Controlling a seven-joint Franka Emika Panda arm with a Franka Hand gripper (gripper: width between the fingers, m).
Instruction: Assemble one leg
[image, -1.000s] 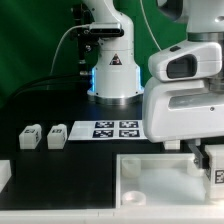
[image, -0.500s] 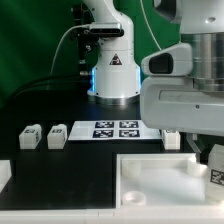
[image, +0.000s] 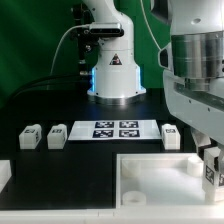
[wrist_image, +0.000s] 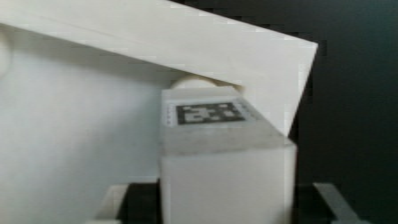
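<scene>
Clamping the leg (wrist_image: 222, 150) firmly, the gripper (image: 210, 167) holds it upright at the panel's (image: 140, 157) corner hole (wrist_image: 192, 80), where a slightly off-centre tip could catch the rim, jam, or twist in the grasp.

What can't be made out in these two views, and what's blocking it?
- Grip: whether the gripper clamps the small white plastic leg with a square tag; wrist view's edge cuts the fingers, exterior view's right edge and the arm hide them.
- Large white square panel: corner by the leg, hidden by leg (wrist view) and arm (exterior view).
- White object at the exterior view's left edge: cut off, unidentifiable.
</scene>
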